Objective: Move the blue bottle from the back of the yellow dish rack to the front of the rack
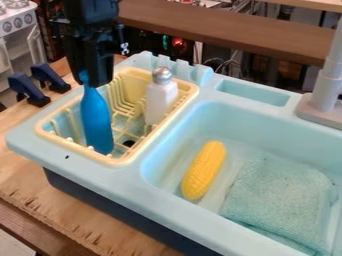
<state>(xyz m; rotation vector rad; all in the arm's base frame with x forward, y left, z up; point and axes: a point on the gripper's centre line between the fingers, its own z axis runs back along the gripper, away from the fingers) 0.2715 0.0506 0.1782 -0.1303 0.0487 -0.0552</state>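
With its claw (95,82) at a bottle (97,121), the sink (127,181) sits on wood (28,176).

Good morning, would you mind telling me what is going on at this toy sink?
A black robot arm has its pincer down at the neck of a blue bottle, which is nearly upright in the yellow dish rack; I cannot tell whether it has a firm grip. A white shaker stands in the same rack. In the sink basin, a yellow corn cob lies beside a teal cloth.
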